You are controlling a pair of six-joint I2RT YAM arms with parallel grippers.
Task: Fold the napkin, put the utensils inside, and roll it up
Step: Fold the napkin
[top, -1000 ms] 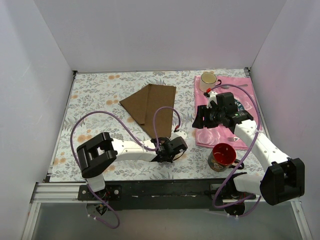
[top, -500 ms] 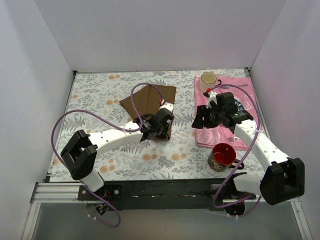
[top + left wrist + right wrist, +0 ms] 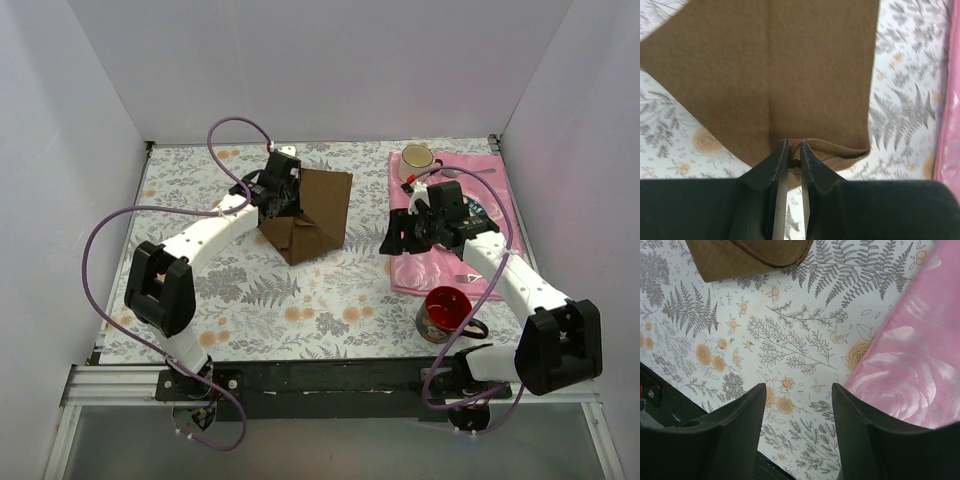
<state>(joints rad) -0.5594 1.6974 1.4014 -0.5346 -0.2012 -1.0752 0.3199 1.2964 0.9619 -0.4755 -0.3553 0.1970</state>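
Note:
The brown napkin (image 3: 320, 212) lies on the floral tablecloth, partly folded over itself. My left gripper (image 3: 282, 197) is at its far left side, shut on a pinched fold of the cloth. In the left wrist view, the left gripper (image 3: 794, 151) has brown cloth between its tips, and the napkin (image 3: 790, 65) spreads out beyond them. My right gripper (image 3: 396, 240) is open and empty, low over the tablecloth by the left edge of the pink placemat (image 3: 440, 262). In the right wrist view, the right gripper (image 3: 799, 396) frames bare tablecloth. The gold and blue-green spoon is hidden.
A cream cup (image 3: 416, 158) stands at the placemat's far left corner. A silver utensil (image 3: 474, 172) lies along the placemat's far edge. A red mug (image 3: 446, 311) stands near the front right. A napkin corner (image 3: 750, 255) and the placemat (image 3: 920, 365) show in the right wrist view. White walls enclose the table.
My left gripper has carried the napkin's near corner from the table's front centre up to the far left, folding the cloth over. My right arm has barely moved.

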